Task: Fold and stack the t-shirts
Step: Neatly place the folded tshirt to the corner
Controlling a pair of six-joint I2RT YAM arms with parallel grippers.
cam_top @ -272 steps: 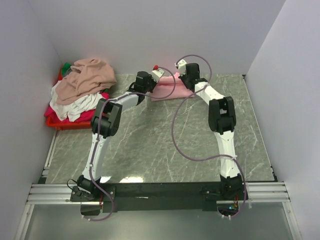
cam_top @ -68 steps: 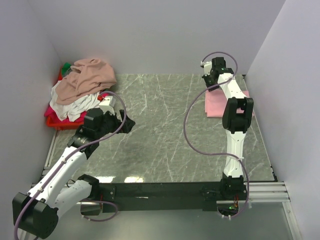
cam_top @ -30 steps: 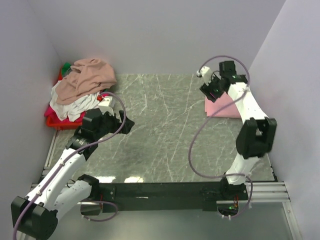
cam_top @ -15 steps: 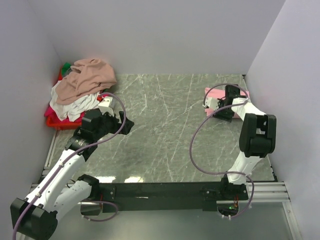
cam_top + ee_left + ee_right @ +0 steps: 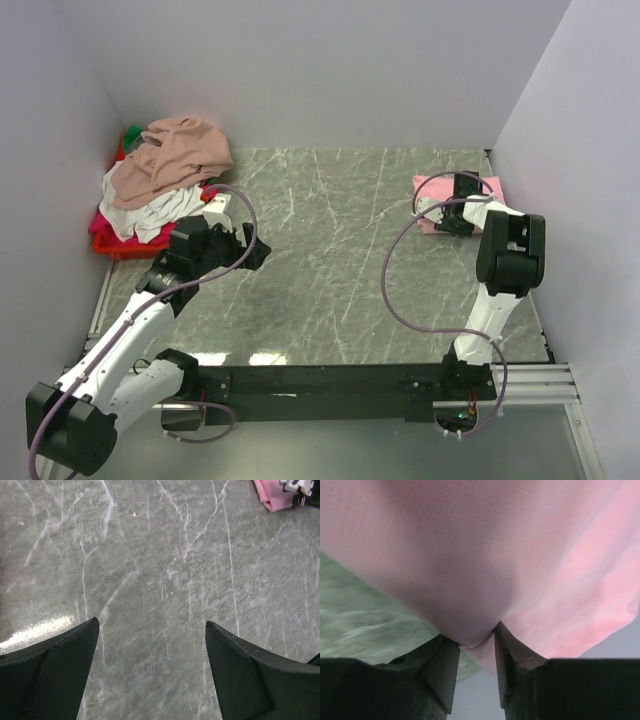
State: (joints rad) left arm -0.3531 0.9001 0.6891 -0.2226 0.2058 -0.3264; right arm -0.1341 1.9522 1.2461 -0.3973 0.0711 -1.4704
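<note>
Top view: you had the left arm folded back on itself at the left, its gripper well above the grey marbled counter [image 5: 330,260], and the right arm reaching out low over the counter at the far right.

Left wrist view: your left fingers [image 5: 62,657] stood wide apart above bare counter and held nothing. The counter's pale veins showed between them.

Right wrist view: your right fingers [image 5: 440,672] were drawn narrow, with a small fold of the light pink t-shirt [image 5: 485,555] pinched between their tips. The pink cloth filled most of that view, with a strip of counter at its left.

Position of the folded garment: the light pink t-shirt [image 5: 432,188] lay flat on the counter near the far right corner. The right fingers were at its near edge, and it was well apart from the left fingers. Its corner also appeared at the upper right of the left wrist view [image 5: 272,497].

Remaining garments: the other shirts were heaped unfolded in the red basket [image 5: 120,248] at the far left. The tan t-shirt [image 5: 175,145] lay on top and the white t-shirt [image 5: 150,210] under it. Magenta cloth [image 5: 100,222] showed at the pile's lower edge and a bit of green cloth [image 5: 132,132] at its far side.
</note>
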